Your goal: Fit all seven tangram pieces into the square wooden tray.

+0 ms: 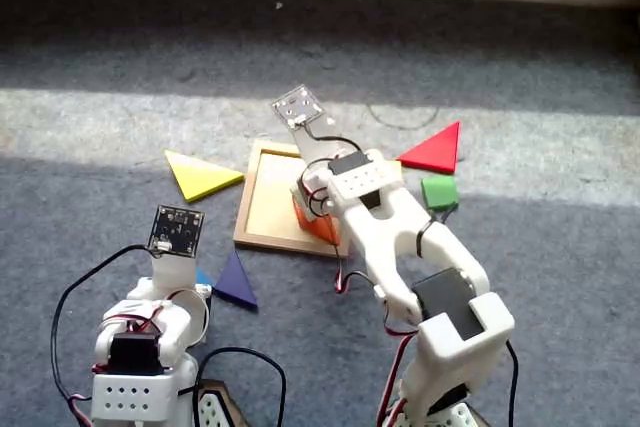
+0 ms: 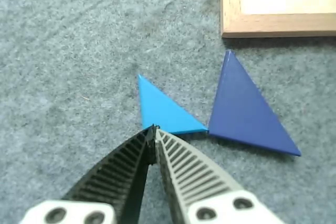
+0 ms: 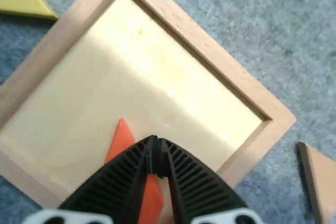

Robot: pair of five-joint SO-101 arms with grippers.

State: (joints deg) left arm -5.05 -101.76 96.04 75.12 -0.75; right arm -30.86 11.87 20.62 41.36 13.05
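Grey carpet under everything. Square wooden tray lay at centre with an orange parallelogram piece inside, near its corner. Right gripper sat over that piece, jaws together; grip on it unclear. Left gripper, jaws closed and empty, had its tip at a light blue triangle, which met a dark blue triangle at a corner just outside the tray.

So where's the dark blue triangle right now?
In the high view, the dark blue triangle lies by the tray's near-left corner, beside the light blue triangle.
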